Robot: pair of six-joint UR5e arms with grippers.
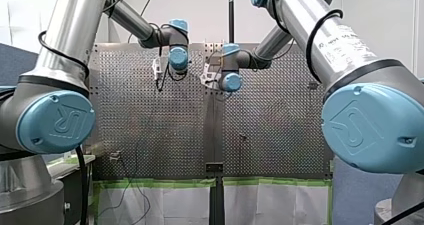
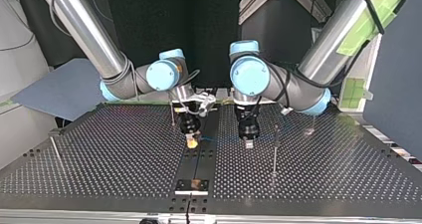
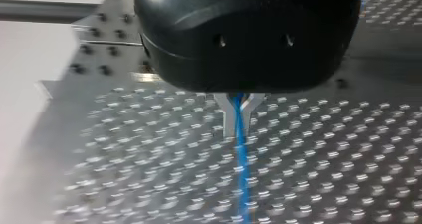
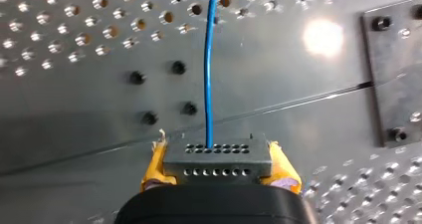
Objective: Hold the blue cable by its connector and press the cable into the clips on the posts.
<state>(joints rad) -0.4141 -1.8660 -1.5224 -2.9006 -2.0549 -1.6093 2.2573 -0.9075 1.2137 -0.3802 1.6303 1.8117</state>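
While the blue cable [image 4: 209, 69] runs straight out over the perforated worktop [image 4: 74, 30], its grey connector [image 4: 217, 157] gripped between my right tool's [image 4: 219, 165] yellow pads [image 4: 154, 167], my left tool [image 3: 239, 117] further along, metal fingers [image 3: 228, 118] nipped narrow onto the cable, a slim post [image 2: 275, 147] standing near it.

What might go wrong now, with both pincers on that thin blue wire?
The blue cable is thin: pulled tight between my left pincer and the connector in my right pincer, it might tear out. The post beside my left pincer is slender, so pressing could bend it.
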